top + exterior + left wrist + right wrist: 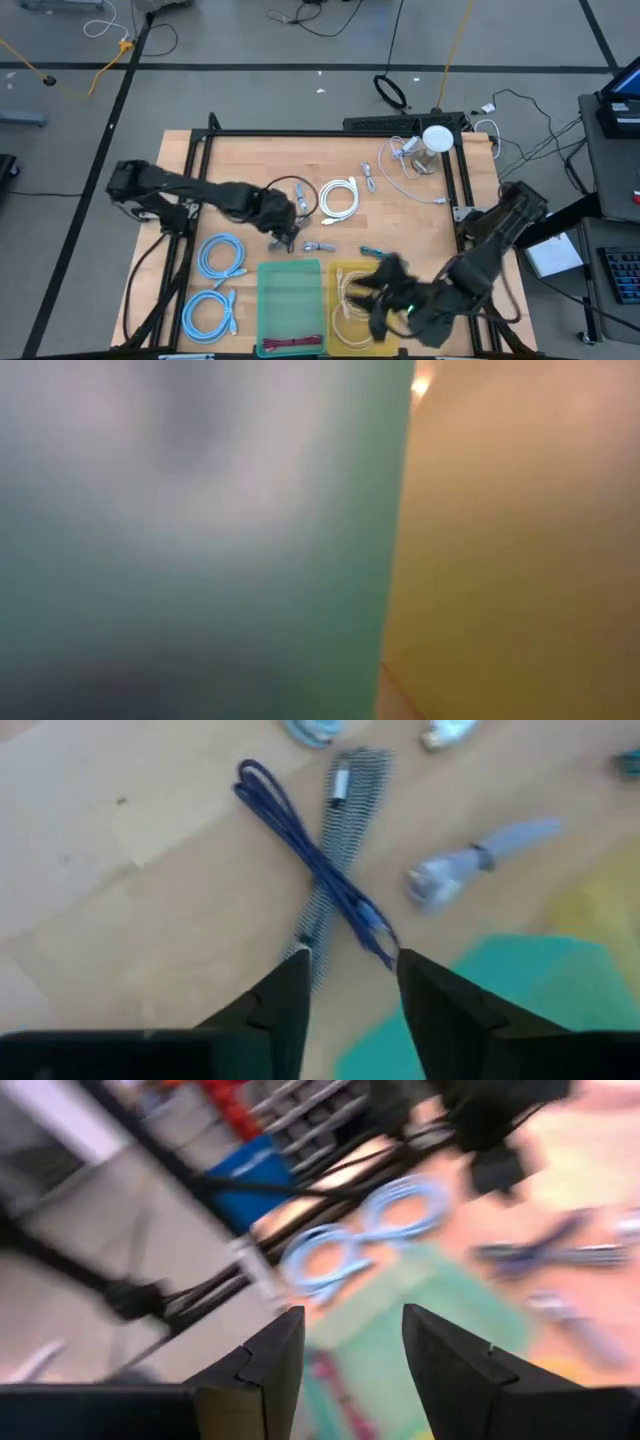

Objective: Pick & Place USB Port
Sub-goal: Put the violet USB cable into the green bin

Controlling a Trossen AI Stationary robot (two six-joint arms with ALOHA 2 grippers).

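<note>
Hovering: left gripper (open) over blue cable, green bin near.

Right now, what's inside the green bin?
In the green bin, a red cable lies at the near end; the rest looks bare. In the yellow bin beside it, white cable shows, partly covered by the right pincer.

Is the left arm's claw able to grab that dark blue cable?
Probably yes. The left gripper hangs open right over the dark blue cable, which lies crossed on a striped cable; nothing covers it.
</note>
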